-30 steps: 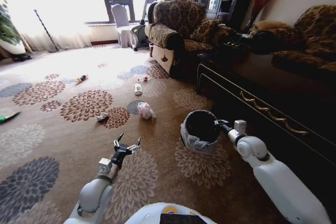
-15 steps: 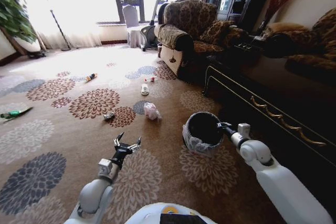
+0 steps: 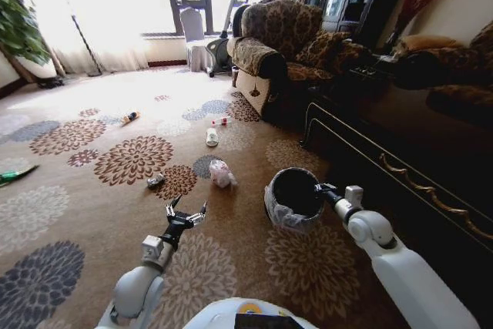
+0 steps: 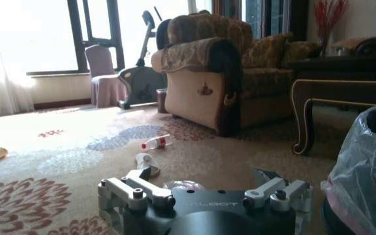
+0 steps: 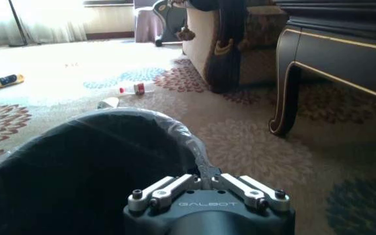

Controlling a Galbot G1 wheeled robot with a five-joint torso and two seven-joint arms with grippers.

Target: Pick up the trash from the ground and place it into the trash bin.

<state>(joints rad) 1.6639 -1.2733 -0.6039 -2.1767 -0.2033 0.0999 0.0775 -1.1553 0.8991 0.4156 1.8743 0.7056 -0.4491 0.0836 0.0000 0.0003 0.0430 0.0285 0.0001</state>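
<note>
- The trash bin (image 3: 293, 196) is being held at its rim by the right tool (image 3: 320, 188); in the right wrist view the fingers are seen pinched together on the edge of the bin's grey-white liner (image 5: 181, 139).
- The bin is standing on the patterned carpet (image 3: 92, 213), just in front of the dark wooden cabinet (image 3: 400, 152), and its dark inside is being shown wide to the right wrist camera.
- The left tool (image 3: 186, 216) is being held out low over the carpet with its fingers spread wide and nothing between them; it is well apart from the bin.
- The trash is lying scattered on the carpet ahead of the left tool.
- A white plastic wad (image 3: 222, 173) is seen nearest, between the left tool and the armchair (image 3: 269, 44).
- A small dark piece (image 3: 155, 181) is lying to the left of the wad.
- Farther off, a pale flattened bottle (image 3: 212, 137) and a small bottle with a red band (image 3: 222, 121) are lying near the armchair.
- An orange-black tube (image 3: 129, 117) is lying out toward the bright window, and a green wrapper (image 3: 15, 175) is seen at the far left edge.
- In the left wrist view the liner of the bin (image 4: 364, 171) is appearing at the side, beside the open left tool (image 4: 204, 188).
</note>
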